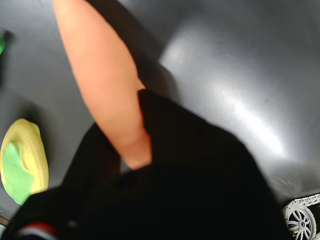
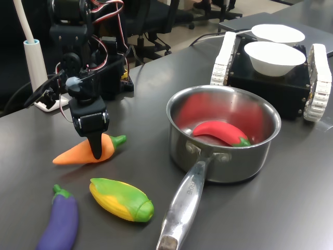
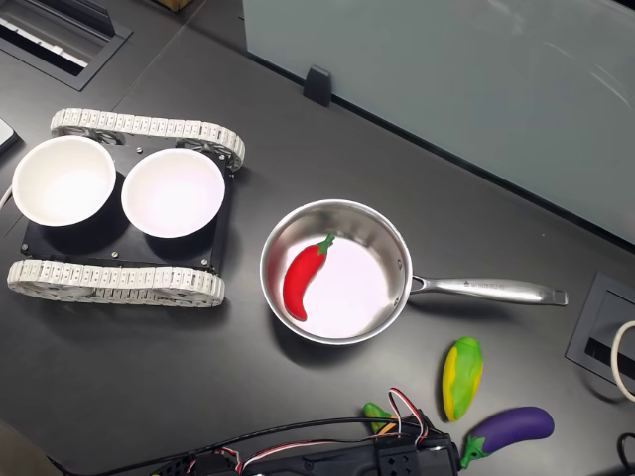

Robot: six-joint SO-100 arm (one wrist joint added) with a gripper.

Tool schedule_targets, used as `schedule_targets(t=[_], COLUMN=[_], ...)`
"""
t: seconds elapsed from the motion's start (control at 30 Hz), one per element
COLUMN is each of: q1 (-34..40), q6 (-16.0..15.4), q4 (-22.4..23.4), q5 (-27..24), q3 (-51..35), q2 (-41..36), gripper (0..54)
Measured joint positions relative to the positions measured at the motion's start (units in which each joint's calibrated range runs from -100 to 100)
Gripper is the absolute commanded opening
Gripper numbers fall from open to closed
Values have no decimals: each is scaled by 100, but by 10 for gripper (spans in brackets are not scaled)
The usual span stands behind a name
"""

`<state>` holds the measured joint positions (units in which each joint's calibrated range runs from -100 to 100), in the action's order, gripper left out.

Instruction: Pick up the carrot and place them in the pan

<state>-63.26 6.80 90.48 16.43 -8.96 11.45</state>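
Observation:
The orange carrot (image 2: 78, 154) lies on the dark table at the first exterior view's left, its green stem toward the pan. My gripper (image 2: 97, 151) comes straight down on its thick half. In the wrist view the carrot (image 1: 102, 75) runs between my two black fingers, which are still closing; the gripper (image 1: 119, 111) is not yet shut on it. The steel pan (image 2: 234, 166) stands to the first exterior view's right of the carrot, handle toward the camera, with a red chili (image 2: 221, 133) inside. In the second exterior view only the carrot's green end (image 3: 375, 412) shows beside the arm, below the pan (image 3: 392, 248).
A corn cob (image 2: 120, 199) and a purple eggplant (image 2: 60, 221) lie near the carrot. A tracked vehicle (image 2: 270, 86) carrying two white bowls (image 2: 274, 57) stands behind the pan. The arm's base and wires (image 2: 99, 57) rise behind the carrot.

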Motion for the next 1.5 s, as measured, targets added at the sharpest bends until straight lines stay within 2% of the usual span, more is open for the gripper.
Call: schedule_targets(t=[0.4, 0.9, 1.17, 1.5], q1=[-77, 231, 198, 88], q6=[-9, -119, -331, -487], q4=[25, 76, 102, 85], q5=[-20, -435, -689, -1158], q3=[534, 552, 163, -733], q2=[-715, -2837, -3603, -4032], gripper=[0, 0, 0, 0])
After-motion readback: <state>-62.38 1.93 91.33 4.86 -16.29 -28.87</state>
